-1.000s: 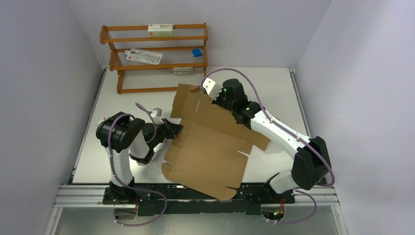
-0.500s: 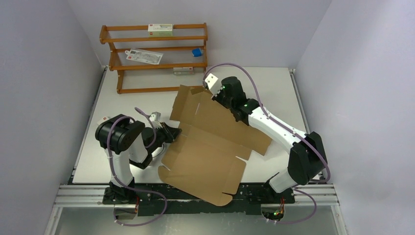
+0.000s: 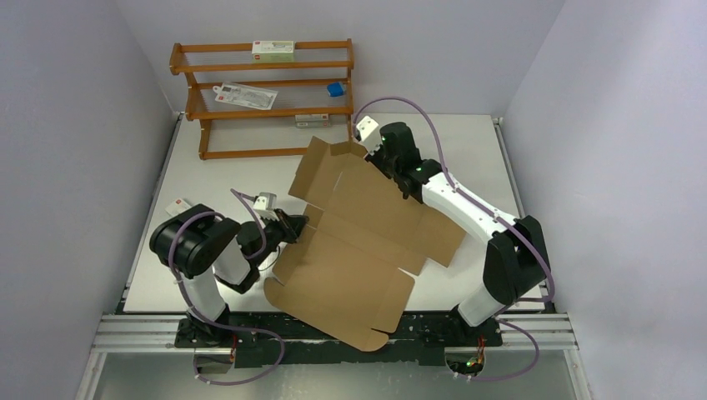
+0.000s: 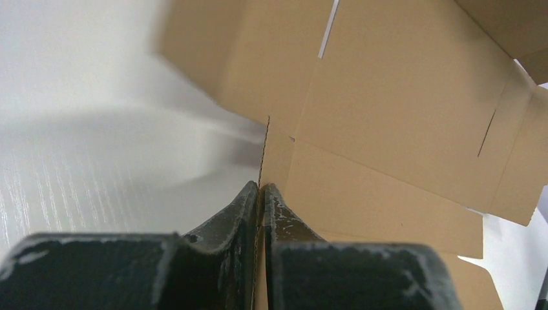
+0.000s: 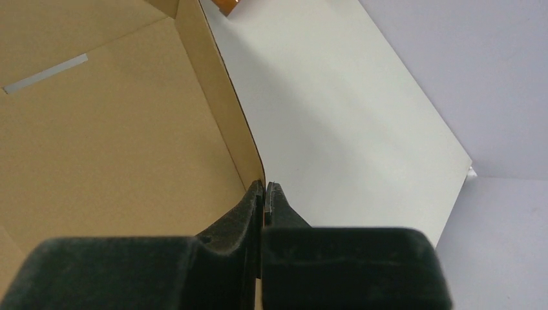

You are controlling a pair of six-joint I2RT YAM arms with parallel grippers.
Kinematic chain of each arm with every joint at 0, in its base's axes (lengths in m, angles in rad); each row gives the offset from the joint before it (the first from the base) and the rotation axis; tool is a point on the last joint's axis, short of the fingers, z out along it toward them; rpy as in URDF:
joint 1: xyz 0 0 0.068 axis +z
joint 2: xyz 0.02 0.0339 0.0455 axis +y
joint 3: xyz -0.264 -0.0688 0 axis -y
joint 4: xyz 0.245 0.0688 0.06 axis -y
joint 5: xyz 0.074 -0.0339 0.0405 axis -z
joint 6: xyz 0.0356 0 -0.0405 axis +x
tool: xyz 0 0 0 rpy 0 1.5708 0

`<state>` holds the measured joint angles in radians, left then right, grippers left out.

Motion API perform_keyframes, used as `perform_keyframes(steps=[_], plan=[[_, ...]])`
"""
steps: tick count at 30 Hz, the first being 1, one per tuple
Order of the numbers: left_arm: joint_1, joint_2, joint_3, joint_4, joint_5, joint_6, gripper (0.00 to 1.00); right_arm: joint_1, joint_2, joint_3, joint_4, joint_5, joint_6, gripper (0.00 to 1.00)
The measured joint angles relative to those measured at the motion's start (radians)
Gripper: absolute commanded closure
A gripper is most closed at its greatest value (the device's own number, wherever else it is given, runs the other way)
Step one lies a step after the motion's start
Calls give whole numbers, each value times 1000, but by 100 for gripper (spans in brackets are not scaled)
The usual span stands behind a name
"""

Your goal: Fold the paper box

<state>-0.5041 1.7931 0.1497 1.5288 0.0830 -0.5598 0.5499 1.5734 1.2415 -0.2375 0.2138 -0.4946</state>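
The paper box (image 3: 358,250) is held as a mostly flat die-cut sheet, long axis run from the right pincer (image 3: 373,157) at its far end down past the left pincer (image 3: 292,227) toward the near side, so only the first fold looks started. Both pincers are clamped fully shut on cardboard, the left on a side edge, the right on a far flap tipped up beside it. Next, that flap probably needs creasing along its score while the left-held edge is kept pinned.

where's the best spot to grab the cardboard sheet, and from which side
By a free edge, coming in edge-on with one finger on each face: the paper box is a thin sheet, too wide to span. The left gripper pinches its left edge, the right gripper a far flap.
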Motion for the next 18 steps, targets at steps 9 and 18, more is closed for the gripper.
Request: perform_keyframes(steps=[9,18], plan=[[-40,-58,0,-2,-43,71,84,-6,4,0,-14,-13,4,100],[-114,-218,39,-35,-81,173,74,7,-66,-74,48,-57,-69,100]])
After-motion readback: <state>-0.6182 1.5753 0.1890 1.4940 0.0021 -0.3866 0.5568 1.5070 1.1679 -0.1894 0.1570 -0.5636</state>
